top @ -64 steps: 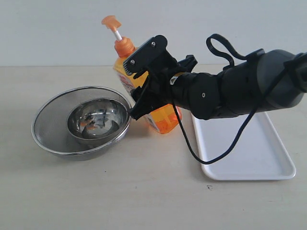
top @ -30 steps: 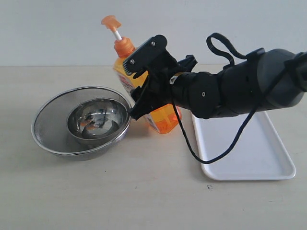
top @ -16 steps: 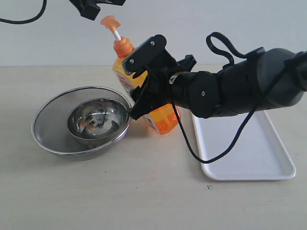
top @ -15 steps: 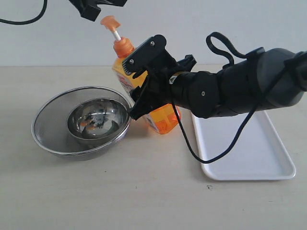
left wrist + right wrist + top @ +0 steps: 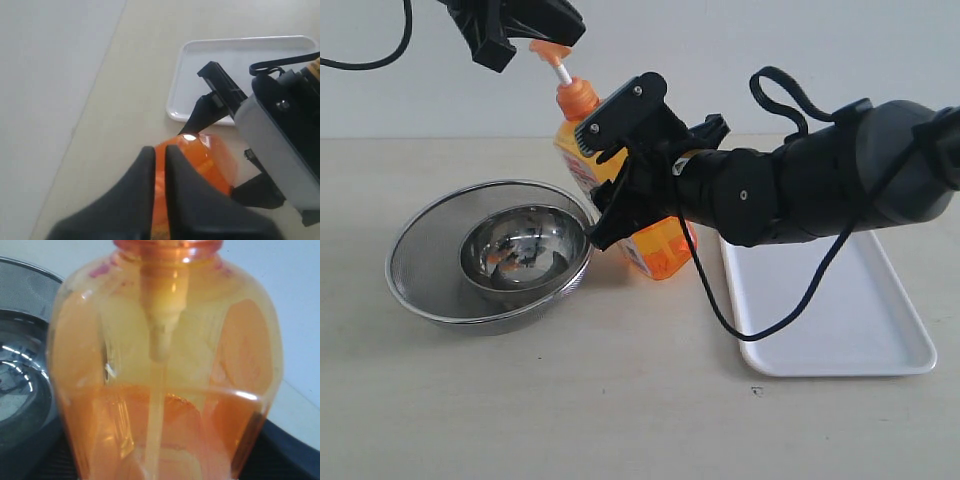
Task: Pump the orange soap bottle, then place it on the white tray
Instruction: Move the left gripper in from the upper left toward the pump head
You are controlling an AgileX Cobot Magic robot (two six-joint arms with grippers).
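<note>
Left gripper (image 5: 160, 156): dark fingers (image 5: 136, 190) pressed almost together, a sliver between, holding nothing. They hover just over the orange pump head (image 5: 551, 47).

Right gripper (image 5: 616, 168): jaws clamped across the tall translucent orange soap bottle (image 5: 665, 245), which leans toward the round steel bowl (image 5: 480, 232) in its mesh strainer (image 5: 420, 250).

Step, as I judge it: pumping. White stem stands fully up, so no press yet. Next I need a push straight down the tilted stem while the right arm holds firm.

The strainer rim crowds the bottle's left. The flat white rectangular plastic tray (image 5: 840, 340) lies just right of the bottle, partly under my right arm. Its visible part is bare, with a low rim to clear.
</note>
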